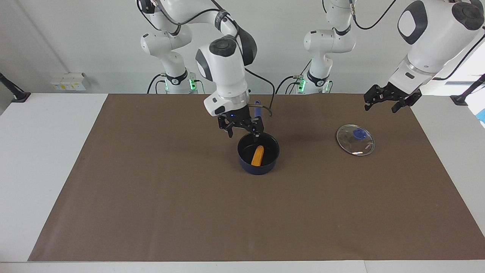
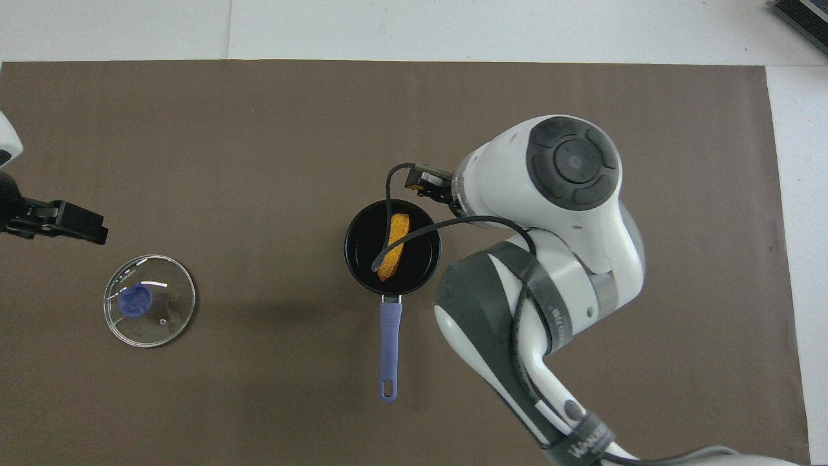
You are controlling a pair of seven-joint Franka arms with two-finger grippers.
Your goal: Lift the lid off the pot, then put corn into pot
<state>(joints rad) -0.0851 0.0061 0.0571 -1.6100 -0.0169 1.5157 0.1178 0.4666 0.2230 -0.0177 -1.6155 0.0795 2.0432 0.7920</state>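
The dark blue pot (image 1: 258,163) (image 2: 358,262) stands on the middle of the brown mat, its long blue handle (image 2: 389,349) pointing toward the robots. The yellow-orange corn (image 1: 258,156) (image 2: 396,246) lies inside the pot. My right gripper (image 1: 243,132) is open and empty, high above the pot's rim on the side away from the handle; in the overhead view only its tip (image 2: 429,184) shows past the wrist. The glass lid (image 1: 355,140) (image 2: 149,301) with its blue knob lies flat on the mat toward the left arm's end. My left gripper (image 1: 382,106) (image 2: 71,224) is open, raised over the mat near the lid, apart from it.
The brown mat (image 1: 151,197) covers most of the white table. A black cable (image 2: 414,230) from the right wrist loops over the pot. A black clamp (image 1: 15,94) sits at the table's corner by the right arm's end.
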